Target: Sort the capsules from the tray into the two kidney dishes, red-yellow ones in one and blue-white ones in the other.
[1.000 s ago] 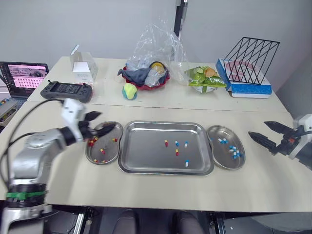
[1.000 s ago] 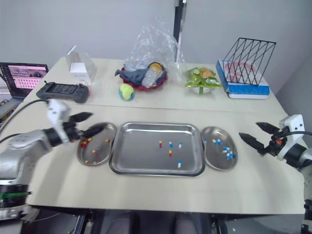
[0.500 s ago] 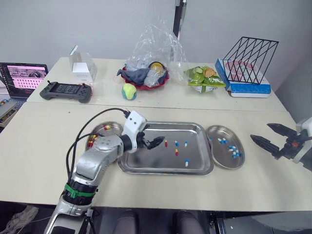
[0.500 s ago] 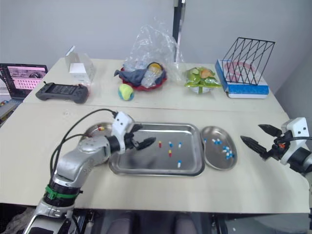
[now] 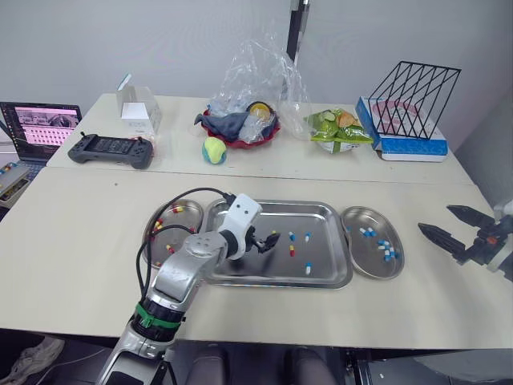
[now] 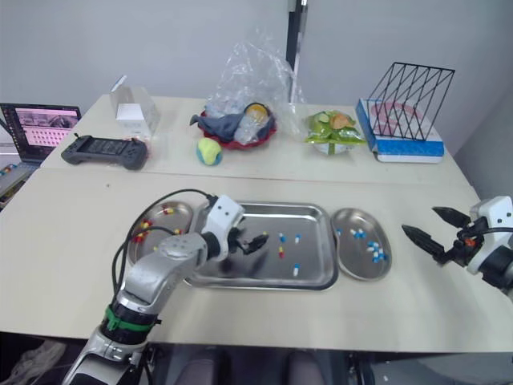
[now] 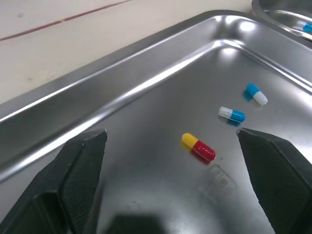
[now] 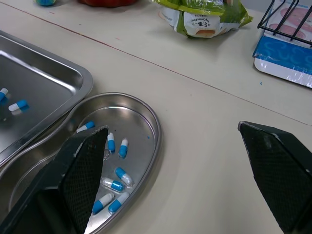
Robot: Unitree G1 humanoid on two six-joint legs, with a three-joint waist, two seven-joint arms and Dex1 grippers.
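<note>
Left gripper (image 5: 267, 241) spread wide, empty, over tray (image 5: 321, 282).
Glossy red-yellow capsule (image 7: 198, 146) lies between its fingers (image 7: 80, 168) on the polished steel floor; the arm hides the tray's near-left corner. Right gripper (image 5: 435, 220), right of tray, open and empty.

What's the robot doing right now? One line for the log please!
left jaws: open over tray, aimed at red-yellow capsule | right jaws: open, right of blue-white dish | held: nothing
</note>
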